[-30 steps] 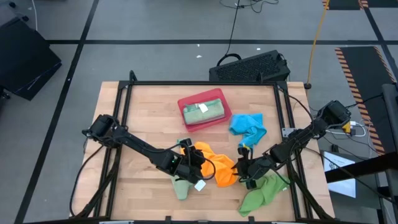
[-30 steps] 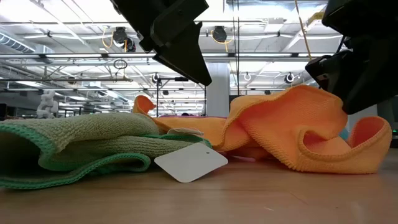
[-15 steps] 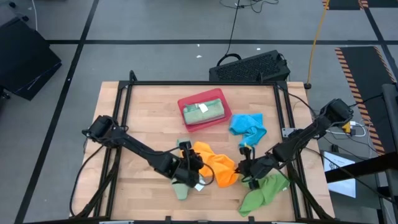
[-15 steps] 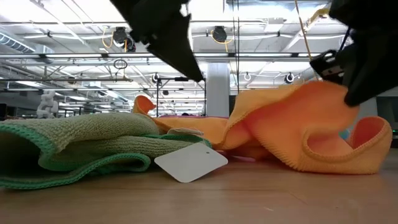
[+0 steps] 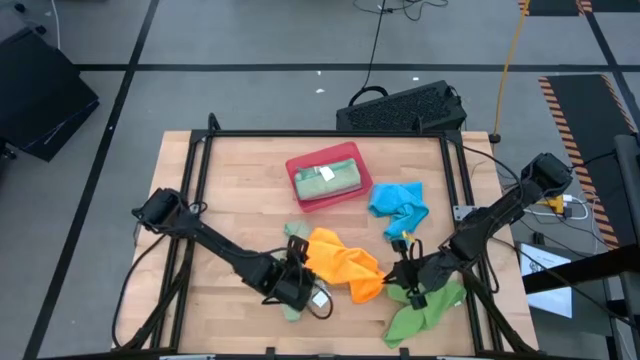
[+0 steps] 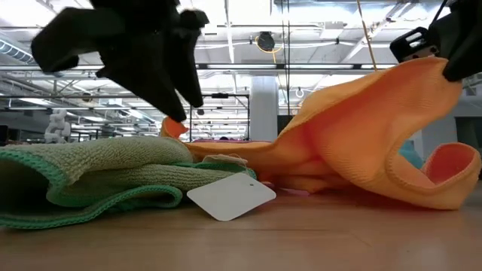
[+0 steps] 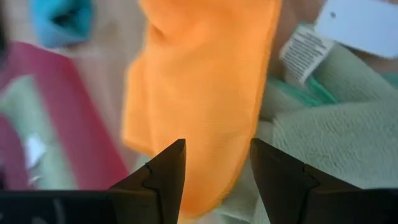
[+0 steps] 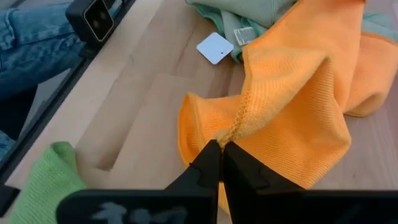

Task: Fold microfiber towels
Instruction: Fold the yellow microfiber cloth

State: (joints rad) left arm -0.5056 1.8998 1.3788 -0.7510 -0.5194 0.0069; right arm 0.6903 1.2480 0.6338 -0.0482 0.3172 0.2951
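The orange towel [image 5: 340,262] lies crumpled near the table's front, with one edge raised by my right gripper [image 8: 221,151], which is shut on it. My left gripper [image 7: 214,158] is open above the towel's left part, its fingers apart over the orange cloth. I cannot tell whether it touches. A sage green towel [image 5: 291,306] with a white tag [image 6: 230,197] lies flat under and beside the orange one. A bright green towel [image 5: 425,310] and a bright blue towel [image 5: 400,205] lie on the table's right side. My right gripper pinches the orange towel's stitched edge [image 8: 239,122] between its two fingers, which slant down from the table's right side. One layer or several, I cannot tell. The held edge [image 6: 422,71] is lifted. The cloth slopes down from it, and its lower part [image 6: 316,177] rests on the table.
A red tray [image 5: 300,190] at the table's far middle holds a folded sage green towel [image 5: 328,178]. A black frame [image 5: 190,200] runs around the wooden table top. A black case with a handle lies beyond the far edge.
My right gripper has shut on the orange towel's edge and risen, drawing that side up into a slope while the rest stays on the table. My left gripper has rolled and gone toward the table's near left, staying open.
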